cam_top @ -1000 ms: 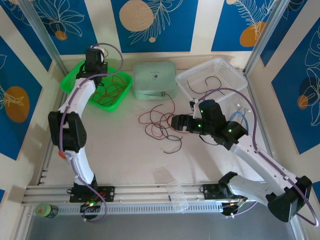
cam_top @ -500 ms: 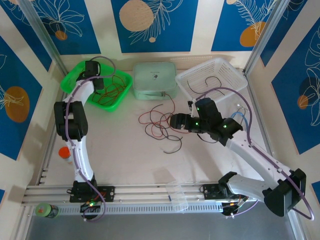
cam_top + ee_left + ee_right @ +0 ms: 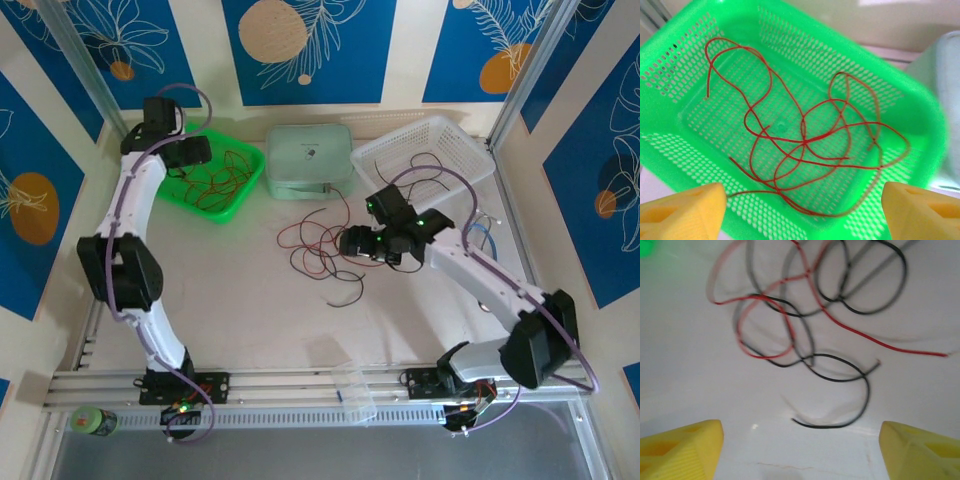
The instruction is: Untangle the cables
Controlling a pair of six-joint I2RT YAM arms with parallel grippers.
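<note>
White table (image 3: 240,300) has a green basket (image 3: 232,208), a pale green box (image 3: 308,160) and a white basket (image 3: 470,150) along the back. A tangle of red and black cables (image 3: 320,245) lies loose mid-table, with a light blue cable (image 3: 478,238) off to the right.

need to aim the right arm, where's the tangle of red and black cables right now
In the top view the cables lie mid-table, just in front of the pale green box and to the near left of the white basket.
</note>
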